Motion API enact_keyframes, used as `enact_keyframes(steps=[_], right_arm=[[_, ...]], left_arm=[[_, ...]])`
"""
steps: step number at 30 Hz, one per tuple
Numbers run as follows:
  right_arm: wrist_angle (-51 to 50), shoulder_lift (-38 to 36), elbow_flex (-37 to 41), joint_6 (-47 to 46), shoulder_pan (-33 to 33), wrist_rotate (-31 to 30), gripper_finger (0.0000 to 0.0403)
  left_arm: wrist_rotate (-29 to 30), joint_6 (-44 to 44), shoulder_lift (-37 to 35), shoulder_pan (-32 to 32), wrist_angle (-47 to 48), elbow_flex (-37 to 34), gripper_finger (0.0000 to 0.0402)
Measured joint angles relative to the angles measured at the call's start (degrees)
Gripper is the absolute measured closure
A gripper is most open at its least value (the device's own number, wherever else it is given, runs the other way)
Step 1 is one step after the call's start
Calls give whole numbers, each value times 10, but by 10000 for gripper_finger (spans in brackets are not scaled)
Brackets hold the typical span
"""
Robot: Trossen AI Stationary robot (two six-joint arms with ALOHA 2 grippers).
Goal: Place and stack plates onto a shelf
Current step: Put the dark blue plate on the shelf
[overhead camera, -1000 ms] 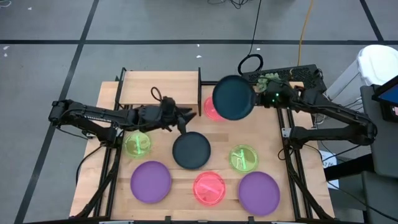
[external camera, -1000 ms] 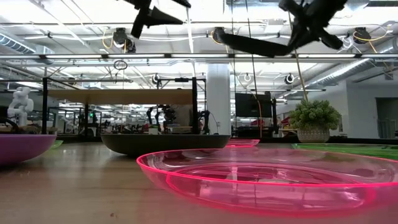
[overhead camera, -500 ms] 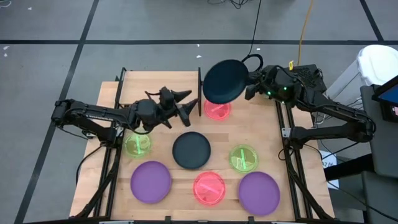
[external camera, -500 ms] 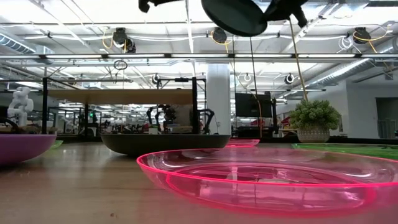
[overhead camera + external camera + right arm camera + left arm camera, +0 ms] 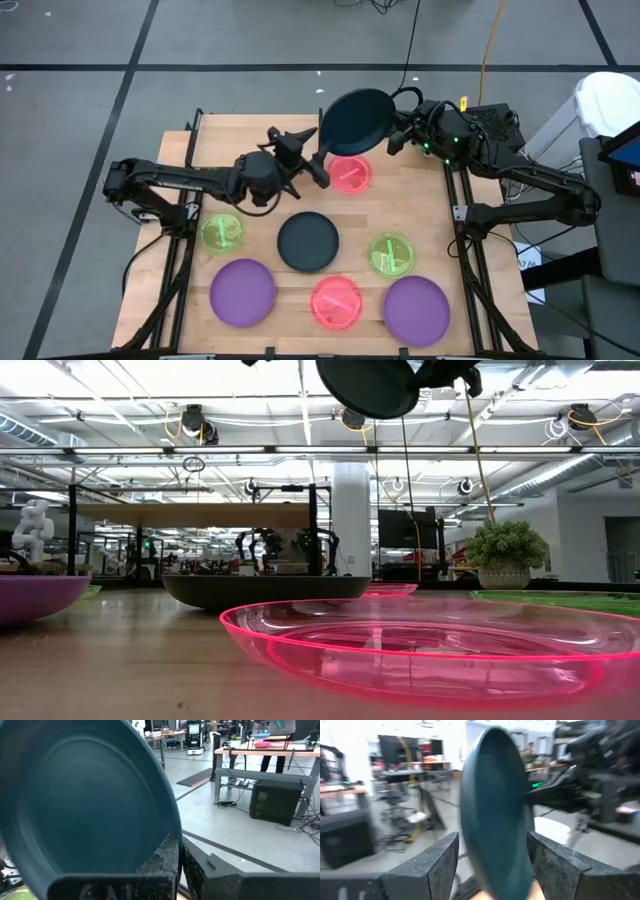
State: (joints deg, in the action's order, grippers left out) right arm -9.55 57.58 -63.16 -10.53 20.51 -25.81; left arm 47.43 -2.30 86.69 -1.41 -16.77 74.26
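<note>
The right gripper (image 5: 398, 135) is clamped on the rim of a dark teal plate (image 5: 352, 122), held on edge above the far middle of the table beside the shelf (image 5: 255, 140). The left gripper (image 5: 322, 165) brackets its opposite edge with jaws wide. If the right lets go before the left closes squarely, I judge the plate could slip and fall onto the pink plate (image 5: 350, 173) below.

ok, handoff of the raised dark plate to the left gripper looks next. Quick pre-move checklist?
1. Right gripper shut on dark teal plate rim: ok.
2. Left gripper open: ok.
3. Plate edge lined up between the left gripper's fingers, per left wrist view: ok.
4. Left gripper's fingers touching plate: cannot tell.
5. Plate held off the table, above pink plate: ok.
6. Shelf free for placing: cannot tell, left arm covers part of it.
</note>
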Motion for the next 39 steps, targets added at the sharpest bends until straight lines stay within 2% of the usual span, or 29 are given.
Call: enact_keyframes(steps=[3,8,13,18,22,30,39], right_arm=[[0,0,0,10,0,-1,403],[1,0,0,12,0,-1,403],[0,2,0,27,0,-3,403],[0,4,0,27,0,-30,403],[-1,4,0,28,0,-30,403],[-1,4,0,34,0,-30,403],[-1,4,0,37,0,-30,403]], left_arm=[[26,-4,15,3,-2,11,163],[37,-4,19,8,-12,13,170],[36,-2,19,14,-11,13,226],[36,0,19,18,-11,13,289],[35,10,19,21,-10,13,316],[33,64,20,32,38,13,321],[23,72,20,42,38,13,321]])
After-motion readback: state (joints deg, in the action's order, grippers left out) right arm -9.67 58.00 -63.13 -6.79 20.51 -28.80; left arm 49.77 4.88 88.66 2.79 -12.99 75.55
